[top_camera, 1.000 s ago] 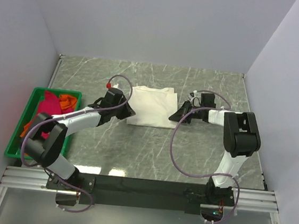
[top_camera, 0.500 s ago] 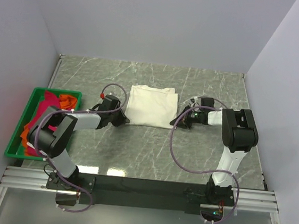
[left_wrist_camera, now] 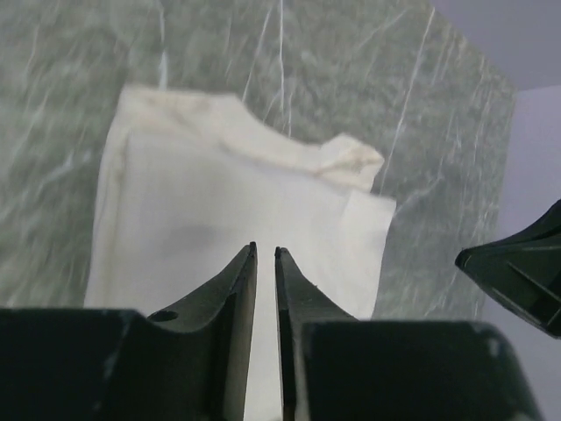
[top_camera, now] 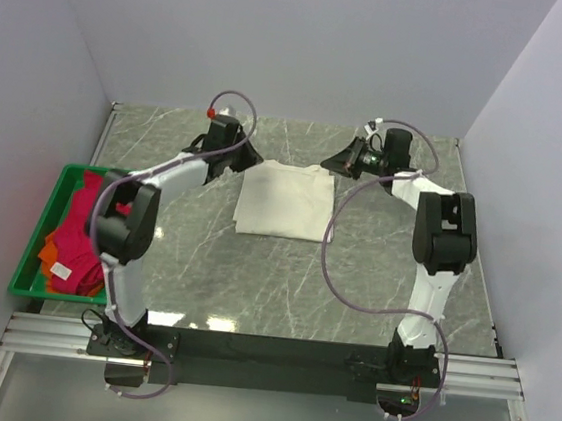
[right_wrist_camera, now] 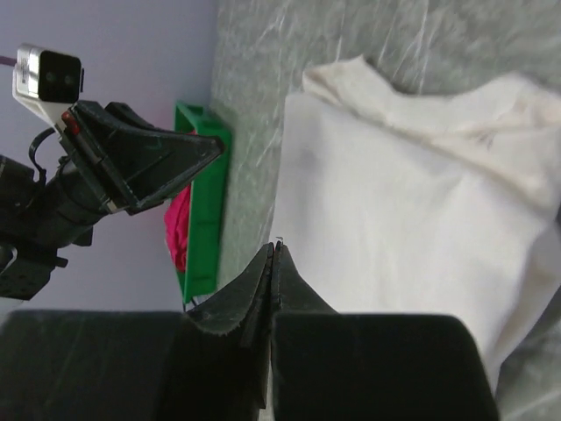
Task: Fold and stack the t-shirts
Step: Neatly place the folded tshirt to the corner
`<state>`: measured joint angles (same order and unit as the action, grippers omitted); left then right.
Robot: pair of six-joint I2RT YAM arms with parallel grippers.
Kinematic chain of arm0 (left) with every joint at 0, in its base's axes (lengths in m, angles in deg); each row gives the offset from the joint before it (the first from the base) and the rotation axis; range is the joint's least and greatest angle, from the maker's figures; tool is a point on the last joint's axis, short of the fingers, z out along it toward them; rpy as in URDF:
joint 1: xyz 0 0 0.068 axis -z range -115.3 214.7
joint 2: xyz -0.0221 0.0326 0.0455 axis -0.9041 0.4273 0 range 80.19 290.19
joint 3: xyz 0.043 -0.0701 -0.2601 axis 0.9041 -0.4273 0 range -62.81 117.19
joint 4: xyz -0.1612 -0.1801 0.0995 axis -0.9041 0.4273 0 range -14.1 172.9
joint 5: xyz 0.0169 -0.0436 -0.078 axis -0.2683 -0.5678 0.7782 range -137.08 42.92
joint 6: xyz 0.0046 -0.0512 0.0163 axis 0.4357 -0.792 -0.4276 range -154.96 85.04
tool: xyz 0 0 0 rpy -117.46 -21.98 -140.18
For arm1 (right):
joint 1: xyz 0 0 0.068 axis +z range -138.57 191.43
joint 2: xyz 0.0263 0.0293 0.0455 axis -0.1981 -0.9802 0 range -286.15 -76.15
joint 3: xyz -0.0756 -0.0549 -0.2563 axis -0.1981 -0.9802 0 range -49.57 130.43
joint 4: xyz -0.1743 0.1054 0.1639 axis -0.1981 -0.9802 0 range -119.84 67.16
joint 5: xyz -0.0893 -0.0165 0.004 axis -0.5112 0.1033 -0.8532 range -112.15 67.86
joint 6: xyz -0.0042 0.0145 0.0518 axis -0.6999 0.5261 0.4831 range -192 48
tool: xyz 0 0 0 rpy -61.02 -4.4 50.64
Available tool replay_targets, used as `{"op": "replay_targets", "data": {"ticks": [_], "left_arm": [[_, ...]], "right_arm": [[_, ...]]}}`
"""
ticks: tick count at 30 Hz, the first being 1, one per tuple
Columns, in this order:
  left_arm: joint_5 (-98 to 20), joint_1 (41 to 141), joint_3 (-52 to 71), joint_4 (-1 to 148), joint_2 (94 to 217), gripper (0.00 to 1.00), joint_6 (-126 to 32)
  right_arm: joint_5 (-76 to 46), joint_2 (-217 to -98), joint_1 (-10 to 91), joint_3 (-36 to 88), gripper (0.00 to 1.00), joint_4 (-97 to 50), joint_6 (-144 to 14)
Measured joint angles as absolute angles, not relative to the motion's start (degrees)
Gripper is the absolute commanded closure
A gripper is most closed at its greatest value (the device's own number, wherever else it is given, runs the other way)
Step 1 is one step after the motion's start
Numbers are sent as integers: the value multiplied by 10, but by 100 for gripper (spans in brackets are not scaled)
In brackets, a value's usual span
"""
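The cream t-shirt (top_camera: 282, 201) lies folded flat in the middle of the table. It also shows in the left wrist view (left_wrist_camera: 219, 193) and the right wrist view (right_wrist_camera: 394, 193). My left gripper (top_camera: 250, 157) hovers at the shirt's far left corner, its jaws all but shut with a thin gap and nothing between them (left_wrist_camera: 266, 250). My right gripper (top_camera: 328, 164) hovers at the far right corner, shut and empty (right_wrist_camera: 274, 246). The crimson-pink shirt (top_camera: 80, 225) and the orange shirt (top_camera: 52, 250) lie in the crate.
The green plastic crate (top_camera: 27, 254) stands at the left table edge and shows in the right wrist view (right_wrist_camera: 203, 202). Grey walls close in the back and both sides. Each gripper shows in the other's wrist view.
Both arms have swung from the shirt's near sides up to its far corners. The folded cream shirt stays flat in about the same place.
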<state>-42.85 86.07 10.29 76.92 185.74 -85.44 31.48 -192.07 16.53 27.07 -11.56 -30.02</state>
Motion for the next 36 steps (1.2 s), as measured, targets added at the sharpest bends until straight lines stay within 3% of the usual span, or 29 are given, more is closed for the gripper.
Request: {"op": "replay_targets", "data": {"ticks": [4, 9, 18, 21, 27, 30, 31, 36], "left_arm": [[-421, 853, 198, 773, 1961, 82, -837], [-413, 839, 218, 786, 2046, 84, -838], [-357, 806, 197, 740, 2051, 80, -859], [-356, 805, 180, 746, 2030, 72, -854], [-374, 802, 151, 819, 1921, 34, -829], [-392, 801, 147, 855, 1840, 5, -808], [-401, 800, 146, 868, 1810, 1, -799], [-461, 800, 120, 917, 1655, 1, -746]], "right_arm": [[313, -1993, 165, 323, 99, -93, -275], [299, -2071, 163, 334, 99, -87, -242], [274, -2101, 145, 334, 96, -75, -201], [266, -2088, 141, 334, 86, -109, -226], [217, -1974, 142, 333, 54, -248, -333], [173, -1889, 143, 327, 43, -309, -391], [160, -1869, 145, 323, 43, -321, -405], [97, -1800, 154, 275, 41, -385, -457]]}}
